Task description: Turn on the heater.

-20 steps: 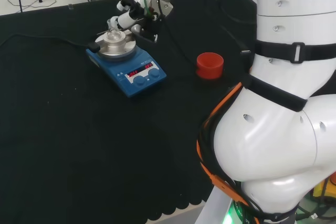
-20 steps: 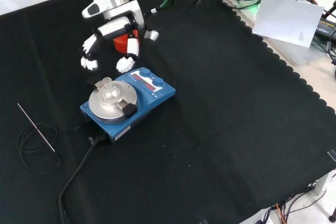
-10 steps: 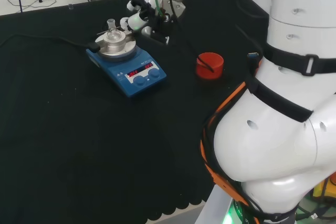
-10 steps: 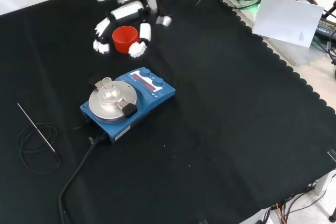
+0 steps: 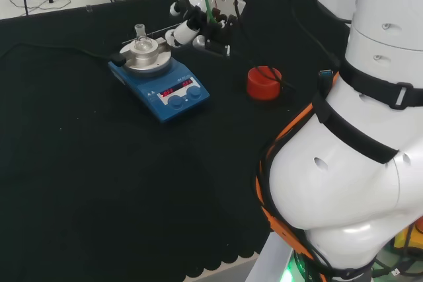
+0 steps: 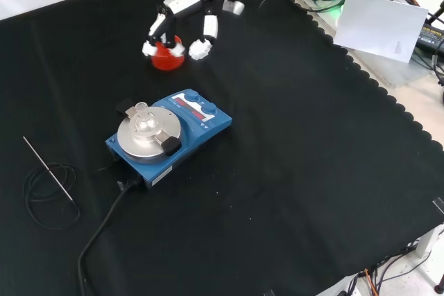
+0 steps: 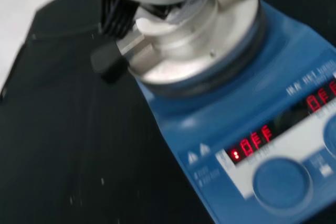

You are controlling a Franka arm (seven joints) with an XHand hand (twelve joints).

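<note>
We see the hand (image 6: 186, 6) at the front view's top, fingers (image 6: 206, 38) relaxed and holding nothing, partly hiding the red cup (image 6: 166, 58), apart from the blue heater (image 6: 201, 129).

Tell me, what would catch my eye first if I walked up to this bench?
Probably the blue heater in the middle of the black cloth, with a round metal plate, a small glass flask standing on it, and red lights glowing on its front. Beyond it in the front view, the robot's black and white hand partly hides a little red cup, fingers relaxed and holding nothing.
</note>
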